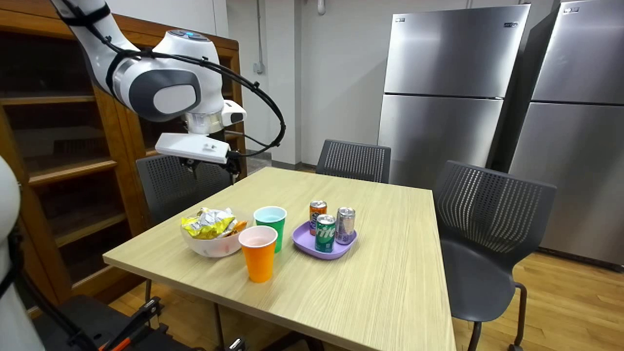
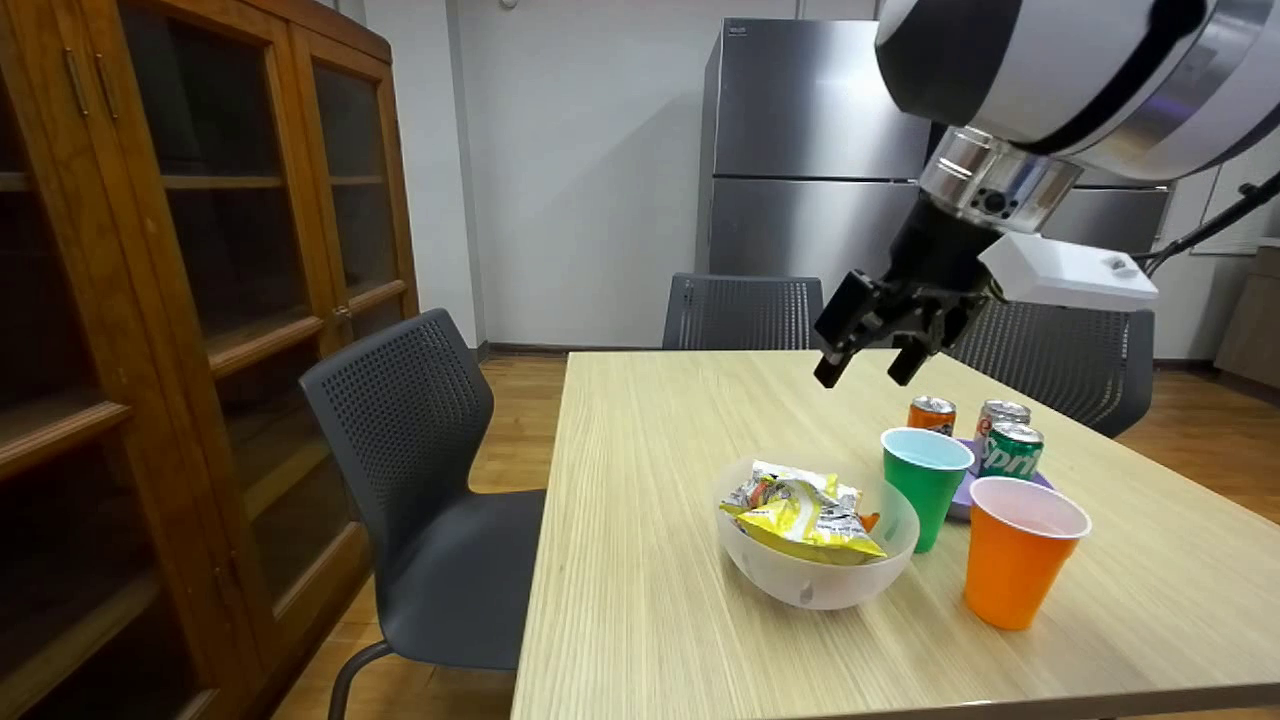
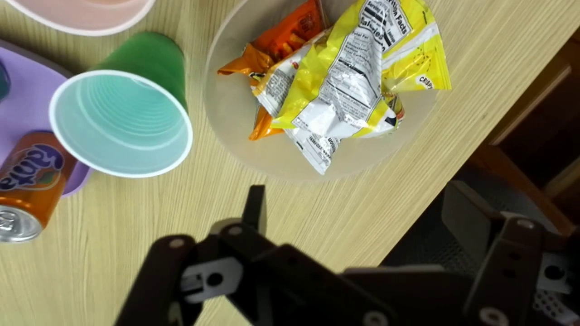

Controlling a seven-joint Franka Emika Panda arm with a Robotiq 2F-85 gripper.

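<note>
Yellow and white, a crumpled snack bag point(image 3: 337, 86) is lying over orange packaging point(image 3: 294, 34) in the frosted plastic bowl point(image 2: 815, 590) on the wood-grain table point(image 2: 640, 600). In an exterior view, the green plastic cup point(image 2: 924, 485) is standing at the bowl's two o'clock and the orange plastic cup point(image 2: 1020, 565) at its three, while the Robotiq gripper point(image 2: 866, 368) is hovering around twelve, released, fingers standing wide apart.

**White arm point(image 1: 209, 84), black fingers point(image 3: 254, 209)**

Smooth curves here! Dark-grey cap point(image 1: 144, 90) round a pale oval point(image 1: 175, 99), black cable point(image 1: 256, 87) looping wide, black straps point(image 1: 100, 14), silver collar point(image 1: 201, 123) gleaming, flat white box point(image 1: 192, 147) below, and by the fingers, pale round screws point(image 3: 176, 243) dotting dark links point(image 3: 317, 280)!
</note>
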